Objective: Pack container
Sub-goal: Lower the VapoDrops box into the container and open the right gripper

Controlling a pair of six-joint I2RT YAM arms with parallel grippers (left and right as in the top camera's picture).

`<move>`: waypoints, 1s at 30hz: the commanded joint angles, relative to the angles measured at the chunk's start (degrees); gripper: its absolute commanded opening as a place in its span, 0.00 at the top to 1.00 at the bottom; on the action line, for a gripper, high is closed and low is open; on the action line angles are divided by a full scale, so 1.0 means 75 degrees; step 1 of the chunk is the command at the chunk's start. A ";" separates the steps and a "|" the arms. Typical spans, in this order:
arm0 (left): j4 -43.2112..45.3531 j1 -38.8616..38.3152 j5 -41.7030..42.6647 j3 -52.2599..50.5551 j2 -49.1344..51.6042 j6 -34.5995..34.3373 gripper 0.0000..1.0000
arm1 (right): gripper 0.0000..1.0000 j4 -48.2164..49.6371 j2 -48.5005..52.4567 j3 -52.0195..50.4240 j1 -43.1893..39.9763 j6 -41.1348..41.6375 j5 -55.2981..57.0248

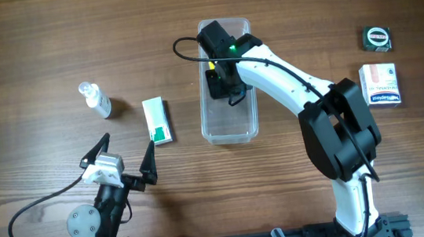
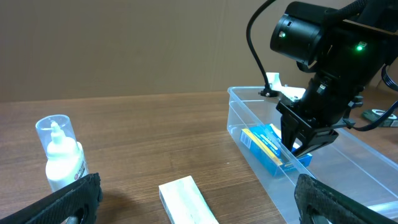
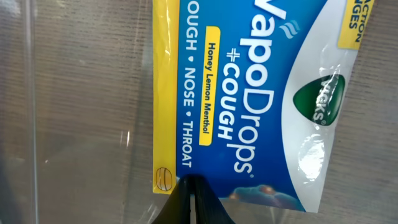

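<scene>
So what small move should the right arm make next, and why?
Probably open the right gripper: the VapoDrops pack it pinches already lies low inside the container, so releasing it seems all that is left.

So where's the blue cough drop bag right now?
The blue cough drop bag is inside the clear container, in its far half in the overhead view, right at the tip of the right gripper.

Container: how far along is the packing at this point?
Done: VapoDrops pack is inside the container. In hand: right gripper is at it; grip unclear. Remaining: spray bottle, green-white box, round item and white box lie outside; left gripper open.
</scene>
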 commanded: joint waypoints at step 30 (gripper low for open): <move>-0.0032 0.0029 -0.0067 -0.0023 -0.0070 -0.0076 0.00 | 0.96 -0.0644 0.0143 0.0029 -0.0061 -0.0108 -0.0274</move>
